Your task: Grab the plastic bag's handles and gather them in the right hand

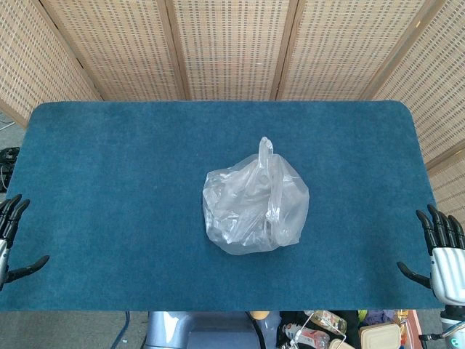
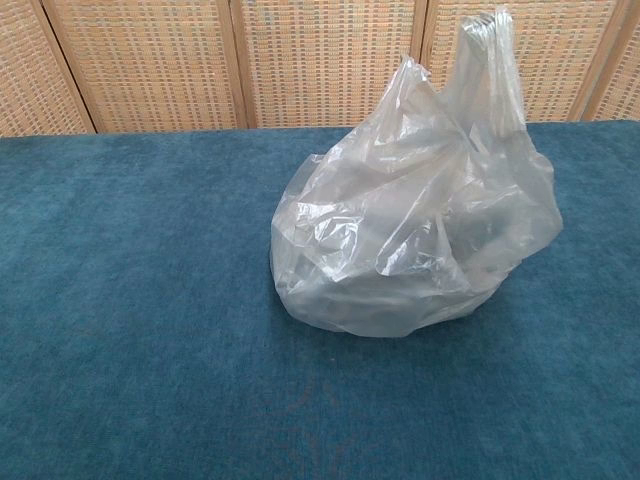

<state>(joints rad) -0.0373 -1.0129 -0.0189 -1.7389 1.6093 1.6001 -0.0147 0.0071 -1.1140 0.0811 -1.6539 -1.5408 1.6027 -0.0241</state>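
Pre-grasp: left hand (image 1: pixel 11 236) and right hand (image 1: pixel 443 254) empty, fingers spread, well apart from bag (image 1: pixel 254 207); next reach handles (image 2: pixel 485 60), seemingly upright

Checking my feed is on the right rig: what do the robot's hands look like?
Only the head view shows them. The left hand has slim black fingers and a sliver of silver-grey body at the frame edge. The right hand has the same black segmented fingers on a silver-white palm shell. No markings or sleeves are visible, and the arms themselves are mostly out of frame.
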